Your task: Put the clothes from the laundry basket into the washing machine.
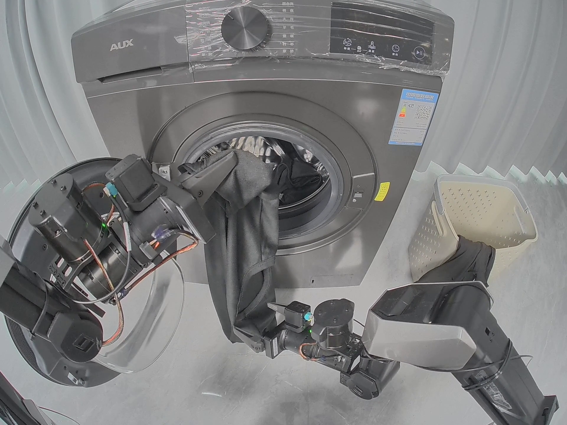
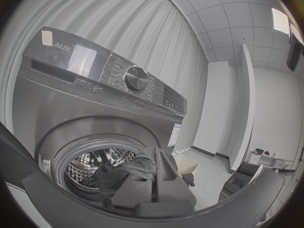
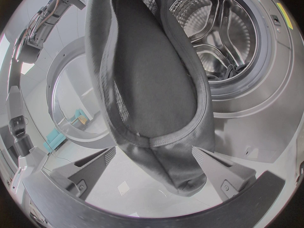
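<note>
The dark grey garment [image 1: 245, 231] is pinched at its top by the left hand [image 1: 198, 175] at the drum mouth of the washing machine [image 1: 354, 119], its tail hanging down the front. The tail's end lies within the spread right hand [image 3: 151, 154]. It should be gripped there and lifted in, so that nothing is left draped outside.

- Left arm [image 1: 88, 237]: matte black cylindrical joints, looped with an orange braided cable and thin black wires; a small green light glows at mid-arm.
- Left gripper [image 1: 218, 166]: dark grey wedge-shaped fingers behind a boxy black wrist housing.
- Right arm [image 1: 437, 332]: silver-grey boxy shell over a black lower link, black cables alongside.
- Right gripper [image 3: 152, 149]: angular dark grey fingers [image 3: 95, 165], dotted pads at the tips, a screw at each base.
</note>
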`<state>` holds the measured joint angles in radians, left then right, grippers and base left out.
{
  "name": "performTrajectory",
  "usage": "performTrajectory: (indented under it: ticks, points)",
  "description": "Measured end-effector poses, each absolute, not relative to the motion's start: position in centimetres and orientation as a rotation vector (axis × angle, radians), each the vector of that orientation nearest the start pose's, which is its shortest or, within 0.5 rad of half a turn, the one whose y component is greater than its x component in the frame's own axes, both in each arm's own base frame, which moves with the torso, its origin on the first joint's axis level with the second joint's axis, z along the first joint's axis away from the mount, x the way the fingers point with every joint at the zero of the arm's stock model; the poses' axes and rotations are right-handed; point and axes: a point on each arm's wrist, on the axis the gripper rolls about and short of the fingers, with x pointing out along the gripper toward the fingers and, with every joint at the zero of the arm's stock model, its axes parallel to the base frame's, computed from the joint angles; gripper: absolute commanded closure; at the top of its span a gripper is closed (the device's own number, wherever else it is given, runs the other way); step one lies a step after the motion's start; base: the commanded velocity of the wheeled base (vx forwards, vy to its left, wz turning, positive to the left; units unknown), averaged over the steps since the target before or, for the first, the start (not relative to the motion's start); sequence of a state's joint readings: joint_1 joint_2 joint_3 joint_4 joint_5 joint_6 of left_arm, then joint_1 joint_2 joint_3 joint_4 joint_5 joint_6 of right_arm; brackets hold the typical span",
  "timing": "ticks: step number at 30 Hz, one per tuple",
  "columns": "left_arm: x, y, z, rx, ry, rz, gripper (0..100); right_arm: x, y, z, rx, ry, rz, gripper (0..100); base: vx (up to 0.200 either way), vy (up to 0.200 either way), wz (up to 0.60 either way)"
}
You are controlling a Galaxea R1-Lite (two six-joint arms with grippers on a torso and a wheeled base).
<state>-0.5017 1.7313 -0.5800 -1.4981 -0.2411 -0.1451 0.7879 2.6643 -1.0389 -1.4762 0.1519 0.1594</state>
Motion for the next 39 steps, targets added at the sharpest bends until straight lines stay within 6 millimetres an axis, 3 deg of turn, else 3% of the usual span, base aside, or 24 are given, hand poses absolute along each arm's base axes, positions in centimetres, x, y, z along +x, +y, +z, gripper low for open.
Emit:
performTrajectory:
  ticks: [6,12,17,26,39]
  points:
    - [24.6,-14.1,20.3,-0.182,-0.301,-0.76,100,30.6,31.2,-6.6,0.097,0.229,0.926,0,0.0,0.0,0.0]
    - [24.5,-14.1,20.3,-0.182,-0.303,-0.763,100,32.3,31.7,-7.3,0.106,0.195,0.905,0,0.0,0.0,0.0]
    - [24.5,-14.1,20.3,-0.183,-0.308,-0.764,100,34.4,29.9,-7.9,0.096,0.174,0.844,0,0.0,0.0,0.0]
    - [24.4,-13.9,20.2,-0.182,-0.311,-0.763,100,34.4,27.4,-8.1,0.089,0.191,0.811,0,0.0,0.0,0.0]
    - [24.2,-13.8,20.1,-0.184,-0.319,-0.763,100,36.4,24.3,-6.8,0.1,0.18,0.773,0,0.0,0.0,0.0]
